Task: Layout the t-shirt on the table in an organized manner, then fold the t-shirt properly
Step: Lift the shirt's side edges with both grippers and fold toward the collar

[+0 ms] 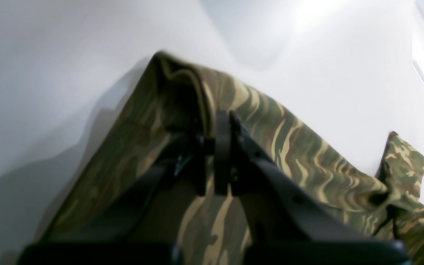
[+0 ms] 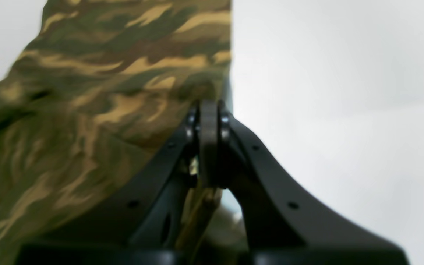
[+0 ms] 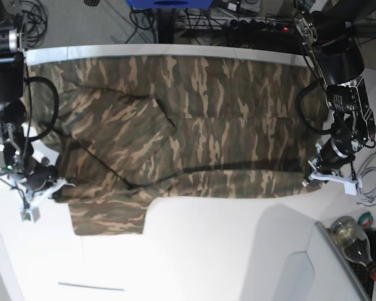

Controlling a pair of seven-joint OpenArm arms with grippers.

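The camouflage t-shirt (image 3: 194, 125) lies spread wide over the far half of the white table (image 3: 225, 251), with a sleeve hanging toward the front left. My left gripper (image 3: 311, 175) sits at the shirt's right front corner, and in the left wrist view it (image 1: 221, 123) is shut on a raised fold of the shirt (image 1: 296, 147). My right gripper (image 3: 55, 187) sits at the shirt's left edge. In the right wrist view it (image 2: 208, 108) is shut on the shirt's edge (image 2: 105, 73), with bare table (image 2: 344, 110) beside it.
A glass bottle (image 3: 354, 238) lies at the front right corner beside a raised white panel (image 3: 329, 263). Cables (image 3: 373, 182) hang off the right side. A power strip and wires (image 3: 257, 25) run behind the table. A thin dark seam (image 3: 91, 286) marks the front left.
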